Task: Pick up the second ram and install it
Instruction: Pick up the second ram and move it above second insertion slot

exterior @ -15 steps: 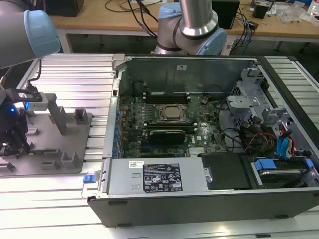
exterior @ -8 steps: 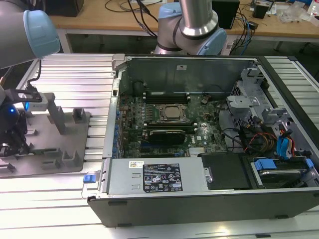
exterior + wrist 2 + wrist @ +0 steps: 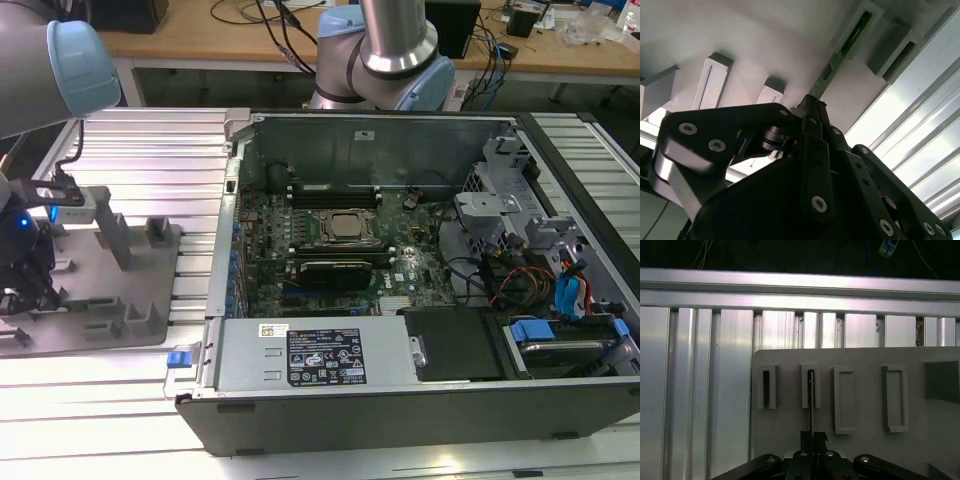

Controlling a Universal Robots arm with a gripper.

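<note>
The second ram (image 3: 842, 50) is a thin green stick standing on edge in a slot of the grey holder tray (image 3: 790, 40). In the first wrist view the second ram (image 3: 811, 395) shows edge-on as a dark line rising out of the second slot block. My gripper (image 3: 811, 107) is shut on its near end, one finger on each flat side, and my gripper (image 3: 813, 436) looks the same in the first wrist view. In the exterior view my gripper (image 3: 22, 295) hangs low over the grey tray (image 3: 110, 335) at the exterior view's left.
The open computer case (image 3: 420, 380) lies to the exterior view's right of the tray, with the silver CPU (image 3: 345, 228), black memory slots (image 3: 335, 192) and a black card (image 3: 345, 268) on its board. Grey slot blocks (image 3: 846, 400) stand on the tray. A ribbed aluminium table (image 3: 695, 390) lies underneath.
</note>
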